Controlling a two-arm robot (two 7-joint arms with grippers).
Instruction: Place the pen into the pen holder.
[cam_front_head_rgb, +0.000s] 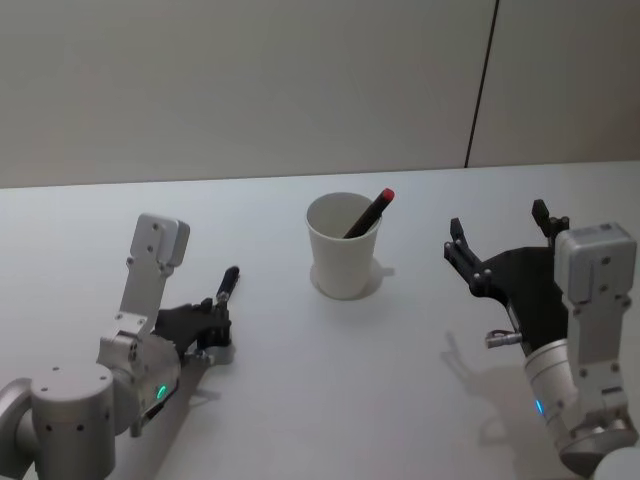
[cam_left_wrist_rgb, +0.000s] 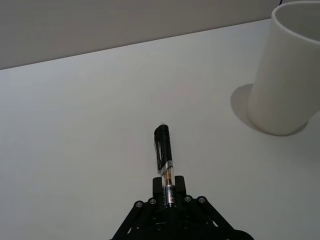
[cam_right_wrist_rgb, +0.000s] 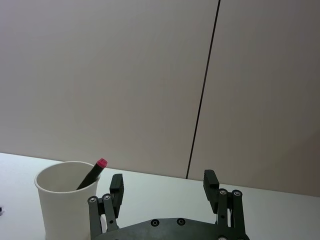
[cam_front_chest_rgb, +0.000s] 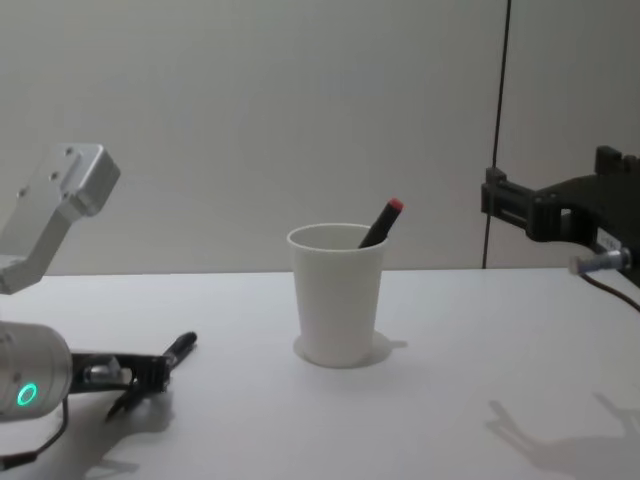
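Observation:
A black pen sticks out forward from my left gripper, which is shut on its rear end low over the white table, left of the pen holder. The left wrist view shows the pen clamped in the gripper, its capped end pointing away. The pen holder is a white paper cup standing upright mid-table, with a red-capped black pen leaning inside it. My right gripper hangs open and empty above the table, right of the cup.
The white table runs back to a plain wall with a dark vertical seam. Bare tabletop lies between the left gripper and the cup.

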